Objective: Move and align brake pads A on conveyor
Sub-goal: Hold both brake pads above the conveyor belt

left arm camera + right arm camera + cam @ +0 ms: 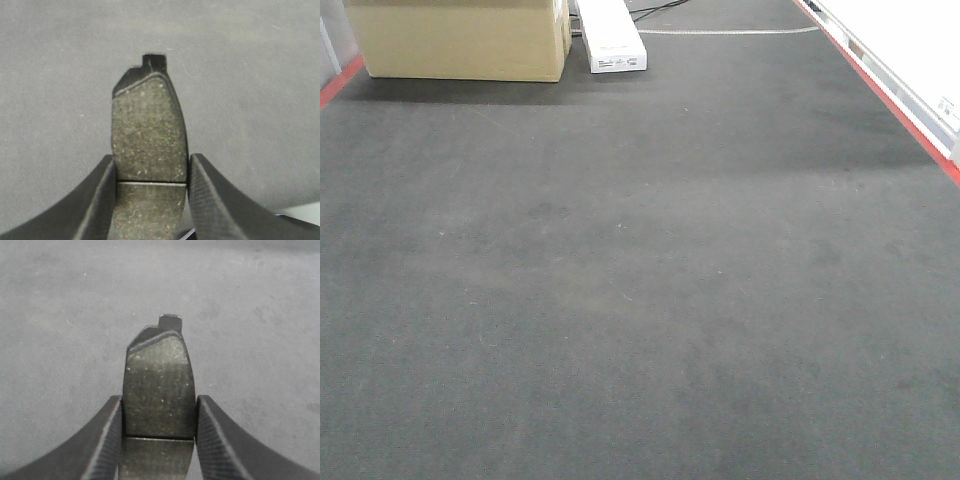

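Double grab going on here!
The left gripper [151,165] is clamping the first brake pad [147,125] by its long edges, grooved grey-brown face toward the camera. The right gripper [159,405] is squeezing the second brake pad [159,375] likewise. Both are sitting over the dark belt [640,300]; neither is touching it.

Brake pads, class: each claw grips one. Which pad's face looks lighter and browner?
The pad in the left claw: lighter, brown-speckled. The right claw's pad looks darker, greyer.
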Robot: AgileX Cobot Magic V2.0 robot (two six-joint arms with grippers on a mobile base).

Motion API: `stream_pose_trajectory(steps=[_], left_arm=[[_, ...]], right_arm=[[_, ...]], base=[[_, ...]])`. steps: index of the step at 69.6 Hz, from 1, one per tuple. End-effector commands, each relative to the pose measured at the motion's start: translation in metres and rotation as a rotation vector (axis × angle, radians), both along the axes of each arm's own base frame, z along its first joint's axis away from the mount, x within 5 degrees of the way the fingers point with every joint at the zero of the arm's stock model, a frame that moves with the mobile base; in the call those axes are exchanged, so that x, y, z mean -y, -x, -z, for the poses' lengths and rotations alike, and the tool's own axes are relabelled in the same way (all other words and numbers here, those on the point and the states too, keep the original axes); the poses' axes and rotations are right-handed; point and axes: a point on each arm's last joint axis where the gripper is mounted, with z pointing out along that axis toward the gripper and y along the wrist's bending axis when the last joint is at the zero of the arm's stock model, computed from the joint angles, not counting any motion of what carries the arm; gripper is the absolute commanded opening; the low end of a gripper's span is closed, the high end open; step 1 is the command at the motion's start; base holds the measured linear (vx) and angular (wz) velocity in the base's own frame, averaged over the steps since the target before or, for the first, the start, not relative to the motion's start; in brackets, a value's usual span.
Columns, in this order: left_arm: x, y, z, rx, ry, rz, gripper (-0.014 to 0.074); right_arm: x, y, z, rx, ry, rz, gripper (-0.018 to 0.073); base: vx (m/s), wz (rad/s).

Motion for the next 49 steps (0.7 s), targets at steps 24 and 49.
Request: stream_pose_trajectory(steps=[24,49], left_arm=[[0.0,0.0001,-0.0082,0.055,0.011,0.001,-0.0006],[0.0,0.0001,-0.0082,0.055,0.011,0.001,-0.0006]], right_arm=[[-0.0001,-0.0021,-0.0136,0.104,-0.011,-0.003,-0.0008],[-0.0001,-0.0021,-0.0136,0.104,-0.011,-0.003,-0.0008]], base=[[0.01,0.0],[0.0,0.0]])
